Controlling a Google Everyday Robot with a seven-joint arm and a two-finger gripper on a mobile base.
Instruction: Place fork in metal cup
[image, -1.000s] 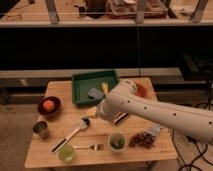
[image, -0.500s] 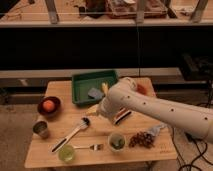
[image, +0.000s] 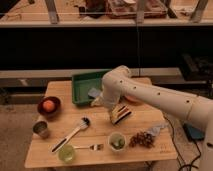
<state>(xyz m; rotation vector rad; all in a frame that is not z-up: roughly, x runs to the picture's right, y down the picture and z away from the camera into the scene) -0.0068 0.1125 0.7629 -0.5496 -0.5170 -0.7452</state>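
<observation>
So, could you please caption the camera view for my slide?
Open gripper hovers mid-table; fork lies near the front edge, metal cup at image left.

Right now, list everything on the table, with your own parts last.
table: one, light wood, centre of view
tray: one, green, back middle of table
bowl: one, dark, left edge
orange round thing: one, orange, in the bowl
metal cup: one, dull grey, front left
brush: one, pale handle and dark head, lying left of centre
green cup: one, translucent green, front edge
fork: one, silver, lying between green cup and pale cup
pale cup: one, pale with green contents, front middle
brown cluster: one, brown, right of pale cup
arm: one, white, reaching in from the right
gripper: one, white, above table centre, open, empty
</observation>
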